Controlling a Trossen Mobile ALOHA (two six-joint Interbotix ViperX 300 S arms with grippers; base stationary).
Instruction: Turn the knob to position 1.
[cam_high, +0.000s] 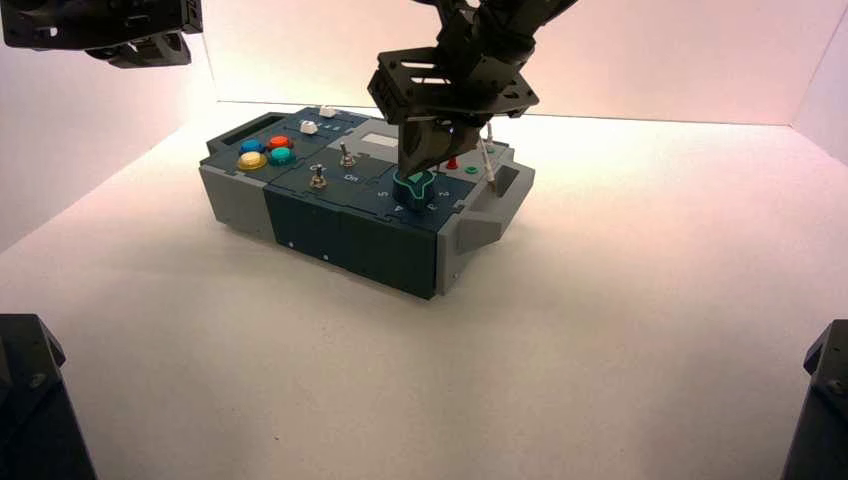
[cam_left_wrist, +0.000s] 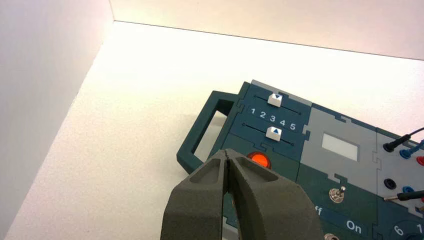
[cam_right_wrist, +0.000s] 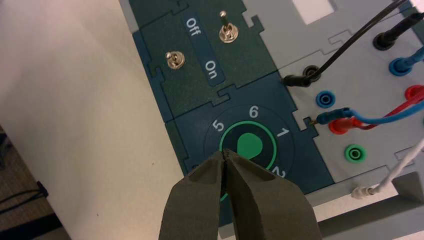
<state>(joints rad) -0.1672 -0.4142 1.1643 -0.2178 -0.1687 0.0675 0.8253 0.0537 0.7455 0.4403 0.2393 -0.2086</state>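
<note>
The right tool (cam_right_wrist: 226, 156) is positioned directly above the knob (cam_right_wrist: 248, 145), fingers pressed together, nothing held. The knob is located at the box's (cam_high: 330, 225) near right. The left tool (cam_left_wrist: 228, 159), likewise closed, is parked far left.

Bench (cam_high: 620, 330): a plain white surface, walled in white at the back and on both sides.
On the bench: one box (cam_high: 330, 225), dark teal with grey ends, which stood directly on the surface.
Box placement: toward the back, left of centre, turned at an angle to the back wall.
Box handle (cam_left_wrist: 200, 135): a teal loop which overhung the bench at one end.
</note>
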